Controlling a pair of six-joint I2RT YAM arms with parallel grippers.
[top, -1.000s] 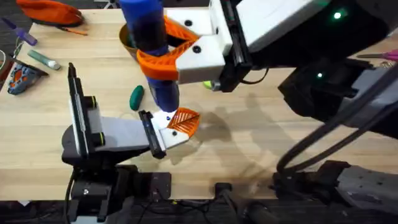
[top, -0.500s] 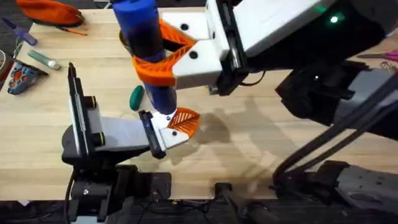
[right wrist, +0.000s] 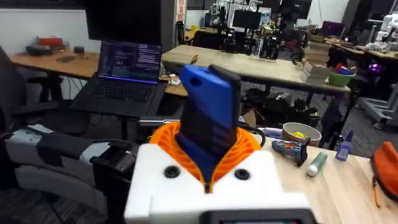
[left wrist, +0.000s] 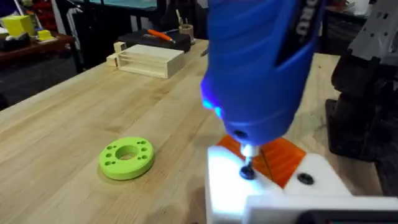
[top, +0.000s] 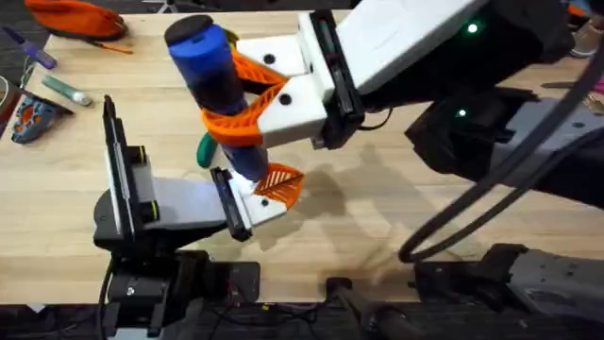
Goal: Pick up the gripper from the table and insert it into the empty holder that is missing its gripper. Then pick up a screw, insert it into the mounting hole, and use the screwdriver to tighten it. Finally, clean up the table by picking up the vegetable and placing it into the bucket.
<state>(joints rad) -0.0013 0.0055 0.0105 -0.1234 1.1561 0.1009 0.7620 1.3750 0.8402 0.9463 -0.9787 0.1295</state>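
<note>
Fingers (top: 247,111) of the right arm clamp the screwdriver (top: 215,80) upright so its tip meets the screw (left wrist: 247,172); left fingers' state is unclear.

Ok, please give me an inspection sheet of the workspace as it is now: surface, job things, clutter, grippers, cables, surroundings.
Surface: wooden table, bare at the right.
Job things: screwdriver upright, tip on a screw in the white holder; orange gripper seated in the holder; vegetable on the table, partly hidden by the screwdriver.
Clutter: green disc; orange pouch, pens and a marker at the far left.
Grippers: right gripper shut on the screwdriver; left gripper cannot be judged.
Cables: black cables by the right arm.
Surroundings: laptop and benches behind.
</note>
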